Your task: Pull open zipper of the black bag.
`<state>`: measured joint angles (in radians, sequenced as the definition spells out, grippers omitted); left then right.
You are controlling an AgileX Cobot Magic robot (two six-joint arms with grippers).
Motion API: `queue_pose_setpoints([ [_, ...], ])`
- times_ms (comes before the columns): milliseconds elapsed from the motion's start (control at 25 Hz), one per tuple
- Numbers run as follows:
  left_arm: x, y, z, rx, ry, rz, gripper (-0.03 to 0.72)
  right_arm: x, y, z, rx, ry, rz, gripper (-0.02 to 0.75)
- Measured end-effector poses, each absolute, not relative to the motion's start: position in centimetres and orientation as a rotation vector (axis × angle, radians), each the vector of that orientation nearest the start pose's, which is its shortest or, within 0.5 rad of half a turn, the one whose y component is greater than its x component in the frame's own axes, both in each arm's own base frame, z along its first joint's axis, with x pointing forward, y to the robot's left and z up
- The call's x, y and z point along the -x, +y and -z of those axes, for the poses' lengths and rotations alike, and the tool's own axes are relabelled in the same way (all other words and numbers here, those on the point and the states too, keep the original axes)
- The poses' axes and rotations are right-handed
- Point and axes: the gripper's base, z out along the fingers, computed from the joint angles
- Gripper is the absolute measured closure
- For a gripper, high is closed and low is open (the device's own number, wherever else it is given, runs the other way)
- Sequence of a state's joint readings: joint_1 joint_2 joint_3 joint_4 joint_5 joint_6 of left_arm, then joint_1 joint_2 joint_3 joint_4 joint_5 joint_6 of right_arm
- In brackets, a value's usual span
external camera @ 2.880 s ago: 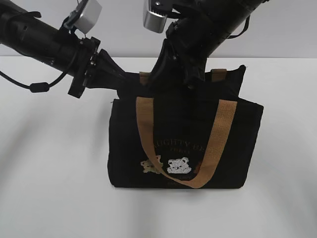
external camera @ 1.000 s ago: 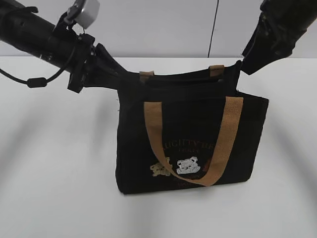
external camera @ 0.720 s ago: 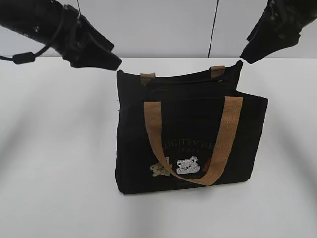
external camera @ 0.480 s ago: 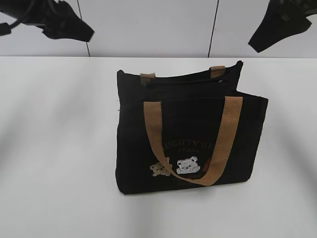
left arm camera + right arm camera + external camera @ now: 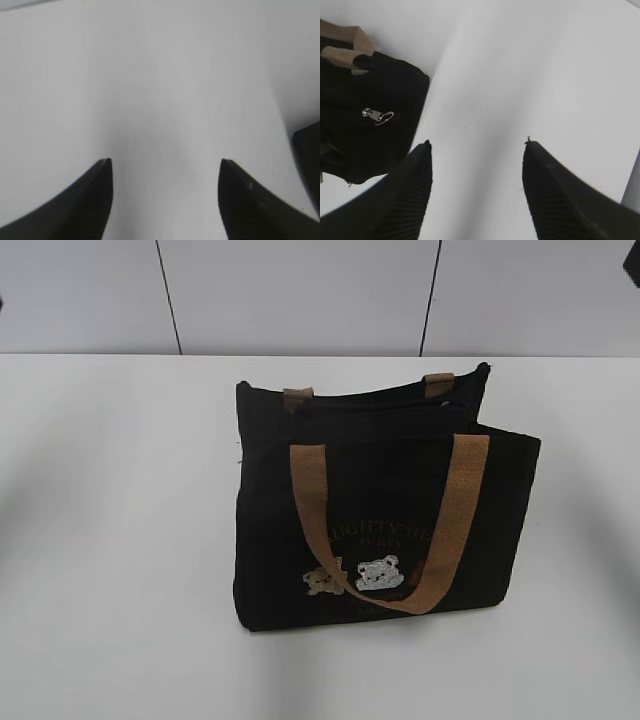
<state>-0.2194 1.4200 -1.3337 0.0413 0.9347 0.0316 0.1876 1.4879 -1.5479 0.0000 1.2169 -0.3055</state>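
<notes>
The black bag (image 5: 380, 520) stands upright mid-table, with tan handles and two bear patches on its front. Its zipper (image 5: 395, 406) runs along the top edge, where the mouth gapes a little. In the right wrist view the bag's end (image 5: 365, 115) lies at the left, and the silver pull tab (image 5: 379, 116) rests on it. My right gripper (image 5: 476, 142) is open over bare table, to the right of the bag and clear of it. My left gripper (image 5: 165, 161) is open above the white table, with a dark corner of the bag (image 5: 306, 150) at the right edge.
The white table (image 5: 120, 540) spreads on all sides of the bag. A pale panelled wall (image 5: 300, 295) runs behind it. A dark sliver of the right arm (image 5: 634, 265) shows at the top right corner of the exterior view.
Both grippers let go of the bag's top and opened. The left arm drew up and off to the left, the right arm up and off to the right. The bag has shifted a little to the right and turned slightly.
</notes>
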Motion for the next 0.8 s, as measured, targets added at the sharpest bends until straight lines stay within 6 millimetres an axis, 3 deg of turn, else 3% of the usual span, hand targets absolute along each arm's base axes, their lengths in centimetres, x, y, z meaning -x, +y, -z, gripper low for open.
queue_pose_setpoints([
  [240,-24.9,-4.4,-37.7,-0.242,2.614,-0.088,0.199,-26.0,4.9,-41.5,0.570,2.475,0.031,0.298],
  [360,-22.1,-3.8,-38.7,-0.227,2.581,-0.067,0.199,-22.5,4.5,-41.7,0.560,2.452,0.003,0.298],
  [600,-14.7,-2.7,-38.2,-0.206,2.514,0.022,0.199,-15.2,3.3,-39.1,0.556,2.451,-0.036,0.298],
  [800,-8.6,-1.4,-35.9,-0.195,2.437,0.041,0.199,-10.1,2.4,-37.0,0.547,2.404,-0.036,0.297],
])
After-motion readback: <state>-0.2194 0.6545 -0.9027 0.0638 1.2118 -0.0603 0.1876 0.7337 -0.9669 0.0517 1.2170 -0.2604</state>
